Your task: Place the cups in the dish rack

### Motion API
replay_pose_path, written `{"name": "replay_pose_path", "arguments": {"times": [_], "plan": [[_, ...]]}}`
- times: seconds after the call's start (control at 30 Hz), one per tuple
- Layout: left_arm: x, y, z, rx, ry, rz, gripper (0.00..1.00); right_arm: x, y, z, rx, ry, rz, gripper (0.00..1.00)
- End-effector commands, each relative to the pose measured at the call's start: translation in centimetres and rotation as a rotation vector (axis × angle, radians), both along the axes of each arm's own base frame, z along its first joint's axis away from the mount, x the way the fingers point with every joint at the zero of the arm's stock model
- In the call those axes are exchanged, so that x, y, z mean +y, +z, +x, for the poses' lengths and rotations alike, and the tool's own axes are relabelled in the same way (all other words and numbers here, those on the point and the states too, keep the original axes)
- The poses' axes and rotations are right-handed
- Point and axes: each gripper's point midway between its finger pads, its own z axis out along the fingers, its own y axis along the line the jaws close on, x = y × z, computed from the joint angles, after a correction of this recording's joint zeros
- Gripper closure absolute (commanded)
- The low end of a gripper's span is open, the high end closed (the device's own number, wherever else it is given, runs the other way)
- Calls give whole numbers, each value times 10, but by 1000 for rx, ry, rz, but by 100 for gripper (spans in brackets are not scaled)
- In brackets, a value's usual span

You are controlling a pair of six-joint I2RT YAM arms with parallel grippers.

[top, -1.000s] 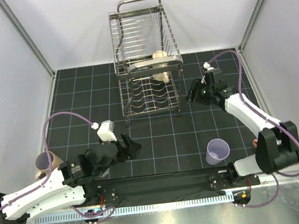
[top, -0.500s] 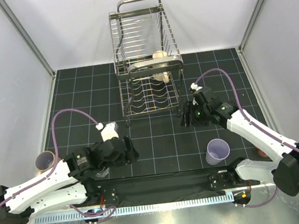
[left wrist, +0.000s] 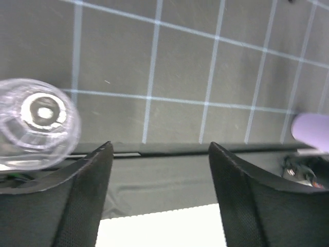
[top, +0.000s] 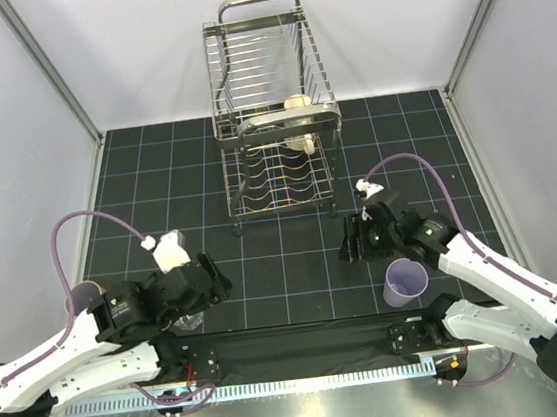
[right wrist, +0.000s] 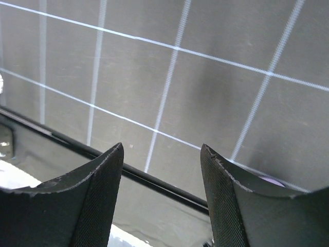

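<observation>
Left wrist view: looks down at a slant past the left gripper (left wrist: 160, 149), spread wide, gripping nothing, touching nothing. Finds the clear drinking glass (left wrist: 38, 123) upright and mouth-up just beside the left-hand finger (left wrist: 85, 195), outside the gap. Catches an edge of the lavender plastic tumbler (left wrist: 311, 131) at the far right, well apart from the glass. Beneath the fingers, shows the black mat (left wrist: 180, 67) with its pale grid lines, then a dark strip along the near edge.

Right wrist view: looks down between the fingers of the right gripper (right wrist: 162, 149), parted moderately, empty, with only gridded mat under them.

Top external view: places the left gripper (top: 214, 279) well above the near left of the mat (top: 294, 257), right by the glass (top: 187, 323). Places the right gripper (top: 351, 242) near the middle right, just beyond and left of the tumbler (top: 406, 282), apart from it. Shows that tumbler upright, open end up, near the front edge. Picks out the pinkish-beige mug (top: 84, 295) at the left edge of the mat, partly hidden behind the left arm. At the far middle, shows the dish rack (top: 276, 184), tall shiny wire with a looped handle on top, and the tan mug (top: 296, 107) already lodged in it at about mid-height. Beyond that, plain white walls (top: 140, 53) with metal corner posts, and a metal sill along the near side.
</observation>
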Motion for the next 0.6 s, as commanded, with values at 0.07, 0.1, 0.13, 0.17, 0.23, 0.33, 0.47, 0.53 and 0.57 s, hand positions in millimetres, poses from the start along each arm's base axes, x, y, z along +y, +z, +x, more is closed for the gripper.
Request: {"name": "replay_pose_path", "arguments": {"times": [0.07, 0.1, 0.13, 0.17, 0.23, 0.33, 0.47, 0.53, 0.57], "plan": [[45, 19, 20, -119, 180, 108, 32, 24, 12, 2, -73, 36, 145, 37], [57, 17, 17, -113, 196, 146, 32, 24, 11, 1, -70, 32, 146, 37], [60, 19, 18, -127, 206, 149, 33, 25, 13, 0, -78, 42, 148, 37], [62, 20, 18, -128, 212, 156, 33, 25, 13, -2, -77, 50, 138, 37], [66, 16, 17, -110, 220, 206, 32, 22, 21, 3, -115, 69, 111, 37], [74, 10, 13, -57, 219, 319, 31, 18, 31, 7, -145, 90, 71, 37], [76, 0, 12, 5, 225, 424, 28, 18, 33, 5, -146, 117, 63, 36], [63, -6, 15, 24, 203, 371, 29, 17, 33, 3, -149, 117, 62, 37], [65, -13, 17, 47, 227, 367, 29, 15, 34, 2, -157, 117, 65, 36]]}}
